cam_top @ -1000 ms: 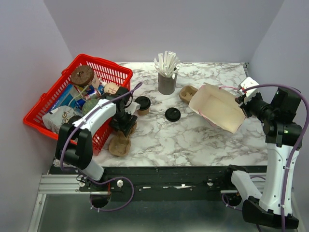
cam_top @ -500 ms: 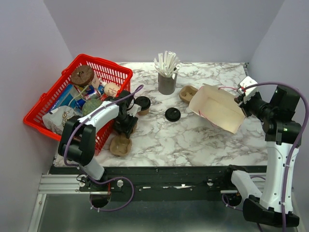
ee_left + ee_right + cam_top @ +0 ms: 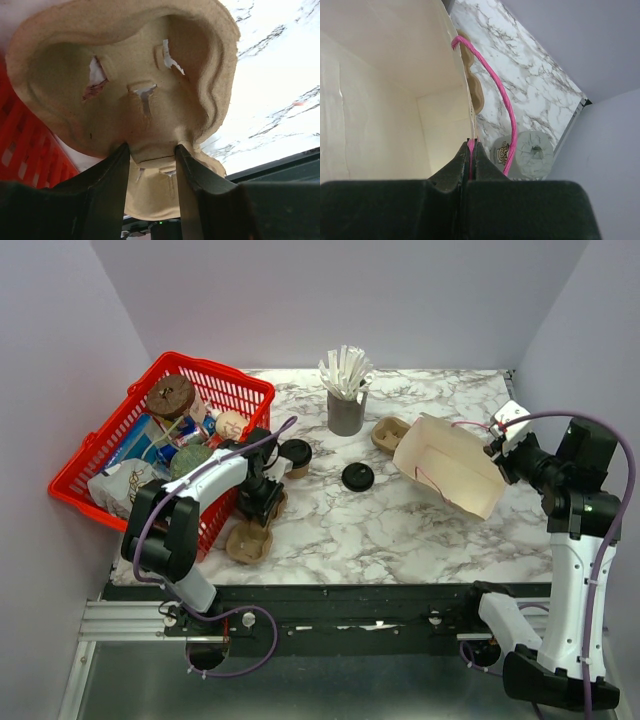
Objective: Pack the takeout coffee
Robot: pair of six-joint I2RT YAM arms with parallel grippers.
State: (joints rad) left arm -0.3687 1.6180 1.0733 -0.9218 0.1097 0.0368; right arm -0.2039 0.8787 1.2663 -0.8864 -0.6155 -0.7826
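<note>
L gripper (image 3: pixel 150 150) clamped on pulp carrier (image 3: pixel 248 538); R gripper (image 3: pixel 471 145) pinches bag (image 3: pixel 450 465) handle. Coffee cup (image 3: pixel 295 458) sits near-left of stick cup (image 3: pixel 346 412), black lid (image 3: pixel 357 477) on its near side. L gripper closer to both.

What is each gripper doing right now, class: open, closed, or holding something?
Left gripper: closed on the pulp cup carrier, at its middle ridge.
Right gripper: closed on the rim of the white paper bag, at its pink handle.
</note>
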